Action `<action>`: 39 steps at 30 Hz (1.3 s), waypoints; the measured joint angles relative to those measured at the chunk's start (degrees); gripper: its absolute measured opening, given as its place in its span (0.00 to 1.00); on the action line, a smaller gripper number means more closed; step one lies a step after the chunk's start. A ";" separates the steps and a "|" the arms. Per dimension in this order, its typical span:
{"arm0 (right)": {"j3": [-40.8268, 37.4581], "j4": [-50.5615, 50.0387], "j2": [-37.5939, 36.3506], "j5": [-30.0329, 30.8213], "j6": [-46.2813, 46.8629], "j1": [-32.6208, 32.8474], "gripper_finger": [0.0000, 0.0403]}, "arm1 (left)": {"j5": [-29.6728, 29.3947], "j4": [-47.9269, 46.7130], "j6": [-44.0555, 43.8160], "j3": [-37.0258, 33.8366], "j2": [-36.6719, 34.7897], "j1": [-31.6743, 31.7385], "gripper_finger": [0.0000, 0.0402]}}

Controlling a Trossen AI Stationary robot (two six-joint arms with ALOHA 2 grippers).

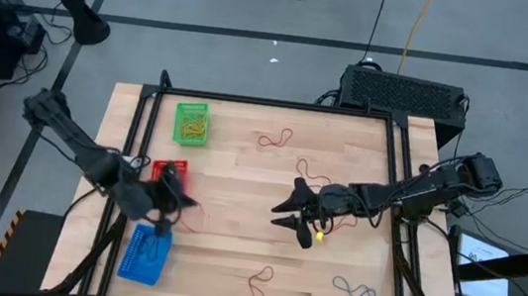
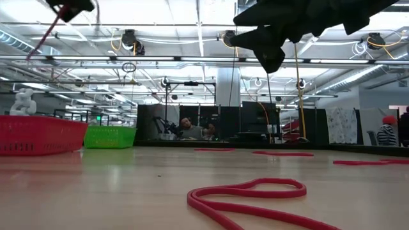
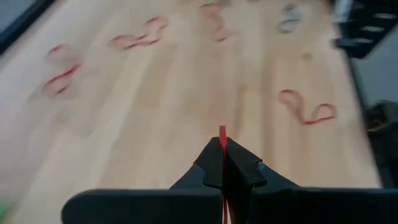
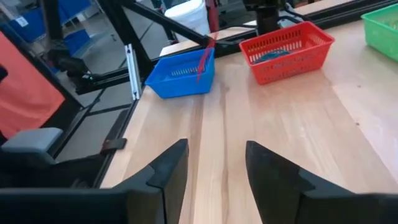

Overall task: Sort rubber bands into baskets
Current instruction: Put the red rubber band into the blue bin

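My left gripper (image 1: pixel 181 200) hangs above the table between the red basket (image 1: pixel 170 170) and the blue basket (image 1: pixel 145 254), shut on a red rubber band (image 2: pixel 46 33). The green basket (image 1: pixel 191 123) stands farther back. My right gripper (image 1: pixel 282 215) hovers open over the table's middle, with nothing between its fingers (image 4: pixel 214 168). A small yellow part (image 1: pixel 319 237) shows on it. More red bands (image 1: pixel 275 139) (image 1: pixel 259 285) and a grey-blue one (image 1: pixel 354 289) lie loose on the wood. My left gripper pinches the red rubber band between its two shut fingers. A short bit of the band (image 3: pixel 222 133) sticks out past the fingertips. The rest of the band (image 4: pixel 204 60) hangs slack below the gripper, clear of the table.
A black box (image 1: pixel 405 92) sits beyond the table's far right corner. Black frame rails (image 1: pixel 137 124) run along the table's left and right sides. One red band (image 2: pixel 249 195) lies close to the low camera. People show in the room behind.
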 joint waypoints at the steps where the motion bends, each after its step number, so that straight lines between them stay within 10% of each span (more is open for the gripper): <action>1: 0.00 -0.10 0.00 0.00 -0.03 0.26 0.38 | -0.78 -3.59 -2.26 0.67 -0.99 -0.02 0.00; 14: 0.00 -0.48 0.02 0.02 -1.26 2.36 0.38 | -0.93 -36.30 -24.51 1.15 -3.65 0.05 0.00; 39: 0.00 -0.61 0.07 0.30 -0.89 3.70 0.38 | 20.32 -19.21 -26.41 8.00 -1.00 -11.17 0.00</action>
